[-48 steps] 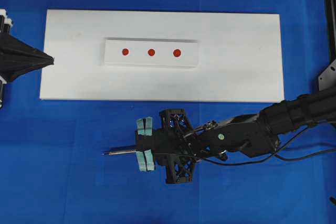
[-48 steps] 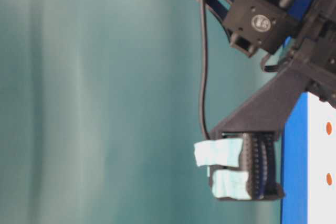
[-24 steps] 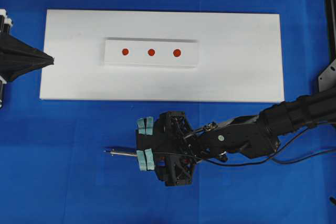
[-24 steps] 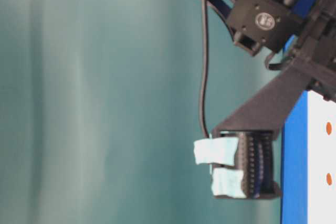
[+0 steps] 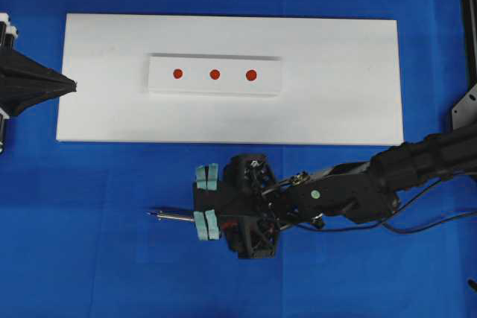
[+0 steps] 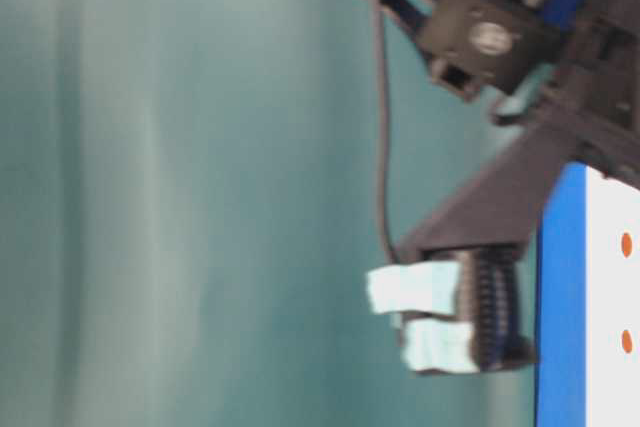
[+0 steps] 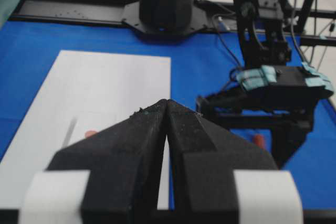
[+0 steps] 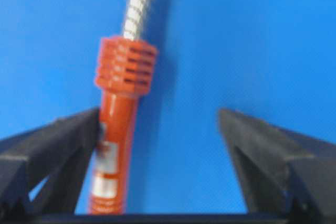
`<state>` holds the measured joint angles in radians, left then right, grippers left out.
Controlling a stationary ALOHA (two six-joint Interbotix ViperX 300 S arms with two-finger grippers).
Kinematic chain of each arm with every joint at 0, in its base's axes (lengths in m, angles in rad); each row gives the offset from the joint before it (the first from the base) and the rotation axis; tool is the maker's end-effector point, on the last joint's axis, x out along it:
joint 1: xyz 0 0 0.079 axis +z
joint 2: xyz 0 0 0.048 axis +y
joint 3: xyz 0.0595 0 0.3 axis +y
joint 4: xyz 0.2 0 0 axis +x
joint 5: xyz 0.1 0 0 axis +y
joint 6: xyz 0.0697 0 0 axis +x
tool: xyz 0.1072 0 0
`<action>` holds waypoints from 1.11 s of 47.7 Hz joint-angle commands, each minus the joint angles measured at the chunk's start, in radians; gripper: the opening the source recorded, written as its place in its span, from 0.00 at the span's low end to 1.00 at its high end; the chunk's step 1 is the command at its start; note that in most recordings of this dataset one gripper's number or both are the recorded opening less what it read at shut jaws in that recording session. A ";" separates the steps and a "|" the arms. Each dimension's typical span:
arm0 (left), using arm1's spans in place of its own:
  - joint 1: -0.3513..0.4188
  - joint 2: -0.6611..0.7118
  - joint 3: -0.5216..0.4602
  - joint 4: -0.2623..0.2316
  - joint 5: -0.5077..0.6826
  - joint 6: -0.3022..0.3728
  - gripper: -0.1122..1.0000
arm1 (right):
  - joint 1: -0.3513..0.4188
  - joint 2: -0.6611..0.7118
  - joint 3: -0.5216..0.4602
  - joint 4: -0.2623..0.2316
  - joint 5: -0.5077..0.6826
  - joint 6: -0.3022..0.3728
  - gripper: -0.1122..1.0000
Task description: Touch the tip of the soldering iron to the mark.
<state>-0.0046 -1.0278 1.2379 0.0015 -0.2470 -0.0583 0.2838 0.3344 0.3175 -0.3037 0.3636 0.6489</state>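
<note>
Fingers of my right gripper (image 8: pixel 157 166) have just sprung wide apart, holding nothing, so the soldering iron (image 8: pixel 118 129) lies loose on the blue table below the white board, well apart from the mark (image 5: pixel 215 74).

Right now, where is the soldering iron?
In the overhead view the soldering iron lies on the blue cloth below the white board, its tip pointing left. The open right gripper straddles its handle.

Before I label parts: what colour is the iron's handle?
Red-orange; the iron shows best in the right wrist view.
</note>
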 commanded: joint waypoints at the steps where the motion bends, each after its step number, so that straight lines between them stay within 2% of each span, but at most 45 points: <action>1: 0.000 0.005 -0.009 0.002 -0.005 -0.002 0.10 | -0.002 -0.097 -0.014 -0.017 0.058 0.002 0.92; 19: 0.000 0.003 -0.012 0.002 -0.006 -0.002 0.10 | 0.008 -0.304 -0.011 -0.034 0.245 -0.028 0.92; 32: 0.000 0.005 -0.009 0.002 -0.005 -0.002 0.10 | -0.002 -0.325 -0.009 -0.034 0.256 -0.041 0.92; 40: 0.000 0.003 -0.009 0.002 -0.005 -0.002 0.10 | -0.048 -0.327 -0.008 -0.034 0.258 -0.074 0.91; 53: 0.000 0.003 -0.009 0.002 -0.005 -0.002 0.10 | -0.195 -0.331 -0.009 -0.032 0.255 -0.192 0.91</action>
<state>-0.0031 -1.0278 1.2379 0.0000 -0.2470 -0.0583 0.1289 0.0383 0.3191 -0.3344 0.6243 0.4725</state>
